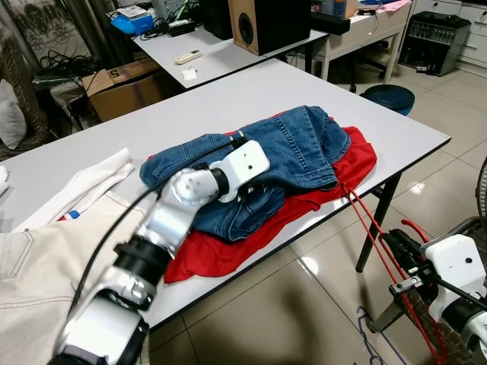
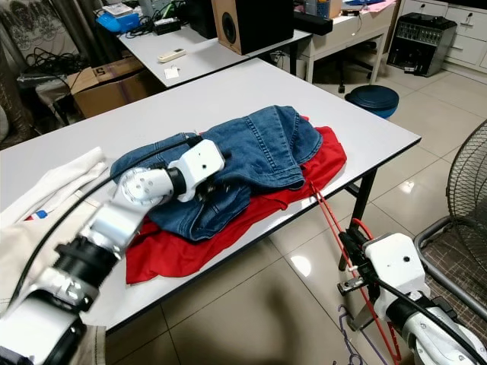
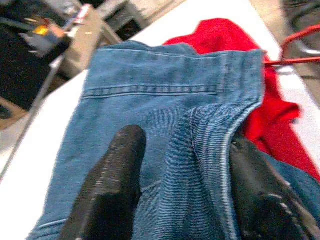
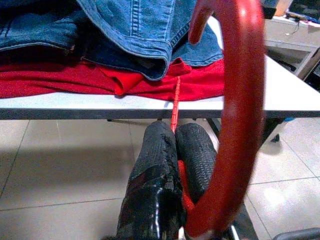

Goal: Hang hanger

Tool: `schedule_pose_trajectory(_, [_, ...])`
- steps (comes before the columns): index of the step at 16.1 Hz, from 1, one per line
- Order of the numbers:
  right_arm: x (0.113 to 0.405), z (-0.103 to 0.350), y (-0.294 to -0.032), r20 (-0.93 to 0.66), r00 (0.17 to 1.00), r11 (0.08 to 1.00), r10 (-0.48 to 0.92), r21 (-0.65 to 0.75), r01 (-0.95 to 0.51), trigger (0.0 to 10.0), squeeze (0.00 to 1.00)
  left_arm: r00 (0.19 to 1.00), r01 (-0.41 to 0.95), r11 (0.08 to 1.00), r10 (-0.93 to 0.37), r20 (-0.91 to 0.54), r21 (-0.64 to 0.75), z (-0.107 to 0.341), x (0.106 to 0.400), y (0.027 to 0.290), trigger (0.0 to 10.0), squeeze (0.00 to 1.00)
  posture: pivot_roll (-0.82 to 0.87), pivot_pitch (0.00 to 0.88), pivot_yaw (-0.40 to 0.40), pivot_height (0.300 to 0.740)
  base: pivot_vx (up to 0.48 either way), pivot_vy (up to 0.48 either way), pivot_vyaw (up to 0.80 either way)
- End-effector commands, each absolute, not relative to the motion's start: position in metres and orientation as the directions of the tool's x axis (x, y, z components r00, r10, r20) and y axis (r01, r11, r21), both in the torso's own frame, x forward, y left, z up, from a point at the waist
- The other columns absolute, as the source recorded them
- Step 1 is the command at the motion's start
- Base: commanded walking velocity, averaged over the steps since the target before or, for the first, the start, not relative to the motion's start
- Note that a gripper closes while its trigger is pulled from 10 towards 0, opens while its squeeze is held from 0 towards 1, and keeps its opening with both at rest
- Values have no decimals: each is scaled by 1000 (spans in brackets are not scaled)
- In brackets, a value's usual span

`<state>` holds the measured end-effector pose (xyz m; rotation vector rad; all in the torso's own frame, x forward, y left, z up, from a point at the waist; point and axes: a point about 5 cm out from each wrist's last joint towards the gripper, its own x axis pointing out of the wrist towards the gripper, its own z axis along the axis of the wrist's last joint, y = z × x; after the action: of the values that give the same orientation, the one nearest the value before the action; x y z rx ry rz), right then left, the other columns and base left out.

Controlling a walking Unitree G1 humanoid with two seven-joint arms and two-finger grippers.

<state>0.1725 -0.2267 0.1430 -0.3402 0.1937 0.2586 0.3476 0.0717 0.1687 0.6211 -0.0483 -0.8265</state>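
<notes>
- Left gripper [image 3: 182,195] sat on the pile of clothes on the white table [image 1: 228,84]; fingers [image 3: 107,185] spread apart w/ a fold of the jeans [image 1: 281,148] bunched between them, pressing into the denim but not clearly pinching it.
- Jeans lay on top of a red shirt [image 1: 358,156], both near the table's front edge.
- Right gripper [image 4: 172,165] was low, off the table's front edge & above the tiled floor [image 1: 304,304]; fingers closed tight on the red hanger [image 4: 240,100].
- Hanger: held at the end nearest its curved hook, which looped up just beside the fingers in the right wrist view. Its thin red bars [image 1: 365,217] ran up from the gripper to the table edge & met the red shirt there; whether they went under or into the cloth couldn't be told.
- Beige & white clothes [image 1: 84,190] lay apart at the table's left end, not involved.
- Progress, as I read it: early-mid. Hanger was in hand, so the grasp was done. Still left: get the hanger clear of the pile (or the garment onto it, if that's the aim), carry it to a rail, hook it on. No rail or rod could be made out, so the hanging itself looked not yet begun.
</notes>
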Motion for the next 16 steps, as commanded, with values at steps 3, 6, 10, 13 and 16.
schedule_pose_trajectory(3, [171, 143, -219, -221, 948, 911, 231, -293, -290, 10000, 0, 727, 633, 467, -633, -266, 617, 153, 336, 82, 1686, 0, -191, 0, 176, 740, 0, 0, 0])
schedule_pose_trajectory(6, [173, 142, -220, -217, 949, 913, 228, -291, -286, 10000, 0, 810, 562, 548, -516, -279, 620, 148, 336, 93, 0, 0, -176, 0, 169, 740, 0, 0, 0])
schedule_pose_trajectory(10, [178, 140, -215, -216, 945, 909, 247, -285, -302, 10000, 0, 659, 733, 431, -643, -390, 527, 131, 315, 64, 0, 0, -174, 0, 164, 740, 0, 0, 0])
schedule_pose_trajectory(13, [176, 141, -217, -218, 946, 910, 239, -289, -297, 10000, 0, 679, 720, 486, -641, -358, 494, 137, 316, 56, 0, 0, -182, 0, 171, 740, 0, 0, 0])
schedule_pose_trajectory(16, [175, 141, -216, -218, 948, 912, 231, -290, -289, 10000, 0, 707, 702, 557, -616, -346, 443, 139, 320, 62, 0, 0, -192, 0, 181, 740, 0, 0, 0])
